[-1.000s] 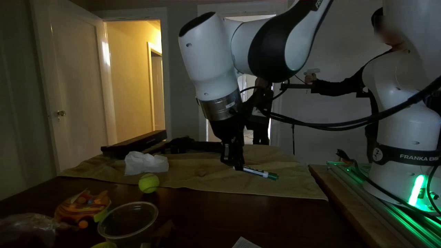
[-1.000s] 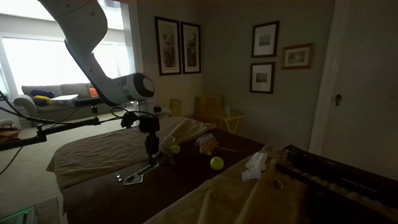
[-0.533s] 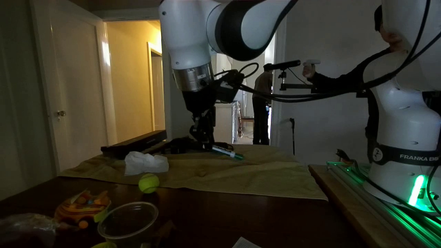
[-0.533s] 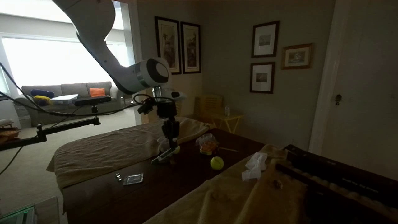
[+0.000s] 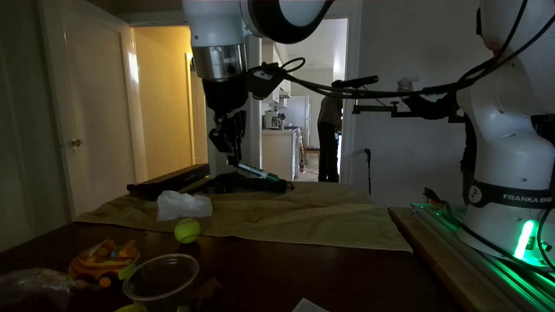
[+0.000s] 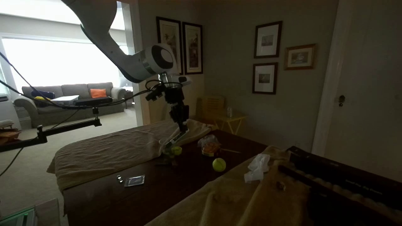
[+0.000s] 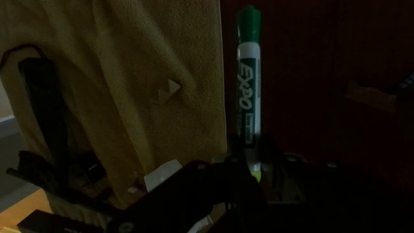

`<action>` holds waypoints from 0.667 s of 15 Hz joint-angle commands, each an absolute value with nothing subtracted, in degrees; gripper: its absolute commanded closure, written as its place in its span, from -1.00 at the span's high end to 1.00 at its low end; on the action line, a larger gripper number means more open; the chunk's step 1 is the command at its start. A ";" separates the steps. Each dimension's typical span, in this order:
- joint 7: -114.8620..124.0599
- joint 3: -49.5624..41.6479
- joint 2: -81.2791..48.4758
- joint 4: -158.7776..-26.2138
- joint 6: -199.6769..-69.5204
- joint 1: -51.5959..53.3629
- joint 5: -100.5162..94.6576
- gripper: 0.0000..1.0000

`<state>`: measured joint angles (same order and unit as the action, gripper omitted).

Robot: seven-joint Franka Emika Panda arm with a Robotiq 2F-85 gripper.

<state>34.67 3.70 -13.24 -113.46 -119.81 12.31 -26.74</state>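
In an exterior view the gripper [image 5: 233,160] is clamped on a green-capped marker [image 5: 257,171] near its tail end, high above the table [image 5: 303,268]; that off-centre grip probably explains why the cap [image 5: 272,177] juts toward 4 o'clock. A tennis ball [image 5: 187,230] rests at 7 o'clock.

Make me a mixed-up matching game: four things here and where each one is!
Things
1. slim white marker with green cap
2. round yellow-green tennis ball
3. crumpled white sheet
4. rectangular orange cushion

Places
A. on the grey sofa
B. in the black gripper
C. directly on the dark brown wooden table
D. on the tan cloth

Pairs: 1-B, 2-C, 3-D, 4-A
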 commanded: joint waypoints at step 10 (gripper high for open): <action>44.94 3.78 -17.57 -108.38 -112.86 16.58 -31.44 -0.90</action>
